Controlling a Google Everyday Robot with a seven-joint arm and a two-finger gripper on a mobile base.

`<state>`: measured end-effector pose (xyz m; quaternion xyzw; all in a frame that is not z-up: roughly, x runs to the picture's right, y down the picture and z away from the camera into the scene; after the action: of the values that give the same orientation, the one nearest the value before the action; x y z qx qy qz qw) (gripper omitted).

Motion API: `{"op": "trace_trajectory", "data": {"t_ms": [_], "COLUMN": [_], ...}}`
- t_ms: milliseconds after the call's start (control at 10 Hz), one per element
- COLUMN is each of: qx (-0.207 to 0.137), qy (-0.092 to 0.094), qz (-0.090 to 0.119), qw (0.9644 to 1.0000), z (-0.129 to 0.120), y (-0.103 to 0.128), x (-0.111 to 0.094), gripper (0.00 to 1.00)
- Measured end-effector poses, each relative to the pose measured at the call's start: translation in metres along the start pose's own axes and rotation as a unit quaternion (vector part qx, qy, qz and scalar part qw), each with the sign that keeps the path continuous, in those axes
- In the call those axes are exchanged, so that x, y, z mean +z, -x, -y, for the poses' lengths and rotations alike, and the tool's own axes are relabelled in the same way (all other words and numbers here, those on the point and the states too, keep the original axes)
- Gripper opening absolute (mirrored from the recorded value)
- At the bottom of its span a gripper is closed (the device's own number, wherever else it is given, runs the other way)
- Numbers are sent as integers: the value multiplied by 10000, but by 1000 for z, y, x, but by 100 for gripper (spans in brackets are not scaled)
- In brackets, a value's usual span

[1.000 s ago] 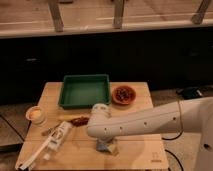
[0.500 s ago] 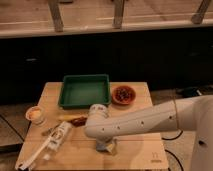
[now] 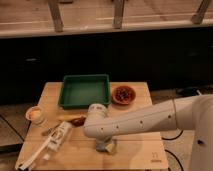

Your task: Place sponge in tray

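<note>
The sponge (image 3: 106,146), small and blue-grey with a pale layer, lies on the wooden table near its front edge. My gripper (image 3: 104,143) is down right over it at the end of the white arm, open, and the arm's wrist hides most of the fingers. Whether they touch the sponge I cannot tell. The dark green tray (image 3: 85,105) stands at the back of the table, behind the gripper, with nothing in it.
A reddish-brown bowl (image 3: 123,94) sits right of the tray. A small pale cup (image 3: 35,114) is at the left edge. A white elongated tool (image 3: 50,145) lies front left, with a brown item (image 3: 76,120) beside it. The wooden table (image 3: 137,156) stands before a dark counter.
</note>
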<state>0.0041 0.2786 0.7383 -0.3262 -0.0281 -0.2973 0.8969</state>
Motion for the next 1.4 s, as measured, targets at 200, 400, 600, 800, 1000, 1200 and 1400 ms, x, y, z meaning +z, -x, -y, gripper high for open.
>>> {"op": "trace_trajectory", "data": {"t_ms": [200,400,600,800,1000,1200,1400], "qx": [-38,-99,-153,-187,-269,-291,-360], "qy": [5,22,25,29,46,55,57], "qz": [17,31,40,48,69,71,70], "qw": [10000,9999,9999,9998,9996,9995,9993], "z": [1,1,2,2,2,2,4], "y": [1,6,8,8,14,14,17], "x": [0,3,4,4,4,4,5], "gripper": [80,80,80,80,80,80,77]}}
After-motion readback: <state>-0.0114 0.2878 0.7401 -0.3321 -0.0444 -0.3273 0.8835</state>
